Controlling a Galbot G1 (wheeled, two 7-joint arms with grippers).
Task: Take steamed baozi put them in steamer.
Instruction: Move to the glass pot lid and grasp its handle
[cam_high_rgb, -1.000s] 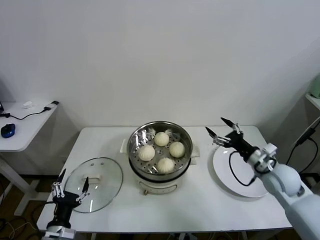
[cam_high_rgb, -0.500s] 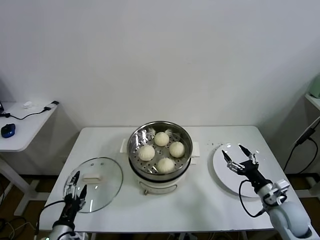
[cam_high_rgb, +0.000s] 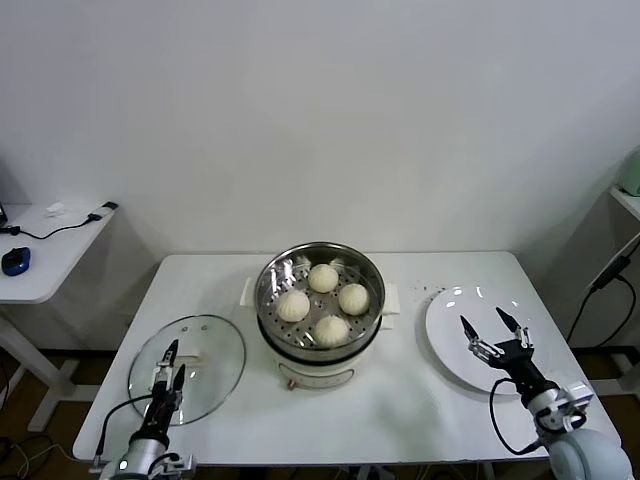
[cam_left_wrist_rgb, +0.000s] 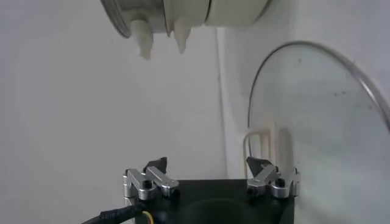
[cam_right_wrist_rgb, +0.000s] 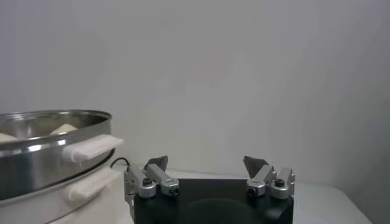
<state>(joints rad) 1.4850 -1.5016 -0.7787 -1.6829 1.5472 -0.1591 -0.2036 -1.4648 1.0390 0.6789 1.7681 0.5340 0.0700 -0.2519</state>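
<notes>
Right gripper (cam_high_rgb: 496, 331) wide open, empty, over flat white plate (cam_high_rgb: 452, 345) near table's right edge. Left gripper (cam_high_rgb: 167, 362) open, empty, over round glass lid (cam_high_rgb: 205, 350) at front-left. Four cream-white baozi (cam_high_rgb: 323, 278) sit in round steel steamer (cam_high_rgb: 369, 318).

The right gripper (cam_high_rgb: 495, 329) has drawn back across the flat white round plate (cam_high_rgb: 450, 340); the left gripper (cam_high_rgb: 170, 360) has shifted over the round glass lid (cam_high_rgb: 210, 345).

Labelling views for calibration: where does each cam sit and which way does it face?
Head: high, facing down at table, steamer; both arms at near edge.
Left wrist: behind left gripper, open jaws, facing glass lid, steamer base.
Right wrist: behind right gripper, open jaws, facing wall.
Shared: steamer, all views.
</notes>
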